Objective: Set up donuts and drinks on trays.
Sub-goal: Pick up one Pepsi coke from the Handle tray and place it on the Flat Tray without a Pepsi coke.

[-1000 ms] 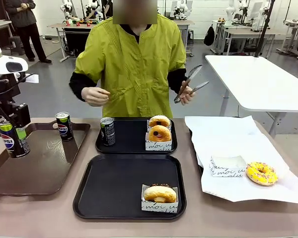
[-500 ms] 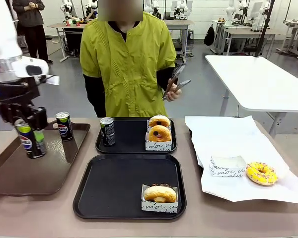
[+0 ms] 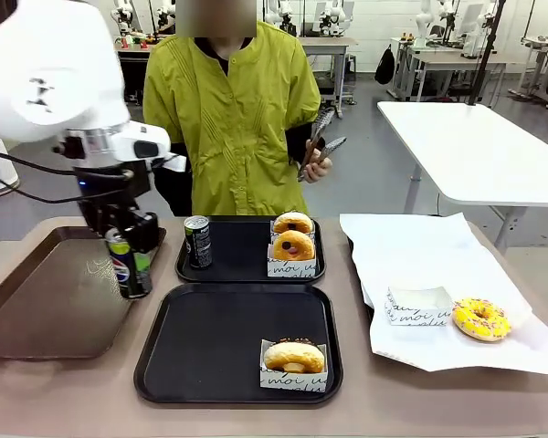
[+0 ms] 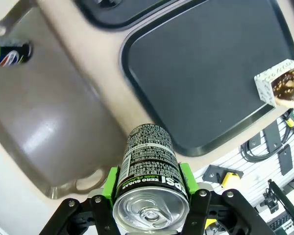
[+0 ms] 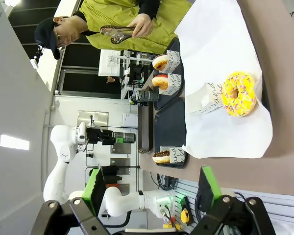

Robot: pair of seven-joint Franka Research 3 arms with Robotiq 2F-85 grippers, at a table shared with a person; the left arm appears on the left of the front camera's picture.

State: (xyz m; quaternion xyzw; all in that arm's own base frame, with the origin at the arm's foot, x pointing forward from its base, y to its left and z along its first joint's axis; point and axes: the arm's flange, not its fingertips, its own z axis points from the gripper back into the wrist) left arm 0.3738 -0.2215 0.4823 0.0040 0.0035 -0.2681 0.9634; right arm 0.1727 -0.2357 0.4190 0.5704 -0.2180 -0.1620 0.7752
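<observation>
Across the tan tabletop [image 3: 393,406], your left gripper [image 3: 128,260] is carrying the Pepsi can [image 3: 129,274] rightward, now over the brown tray [image 3: 46,292] rim and nearing the near black tray [image 3: 210,338], which is lacking its drink. Its fingers are clamping the can's sides, partway closed. Your right gripper [image 5: 151,188] is idling wide open, empty.

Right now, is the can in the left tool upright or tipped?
Upright. The can hangs vertical, green top up, gripped by the left tool near the brown tray's right rim.

lab or workshop hall: white work tables [image 3: 479,151], cluttered benches at back [image 3: 443,55], grey floor [image 3: 384,182].
</observation>
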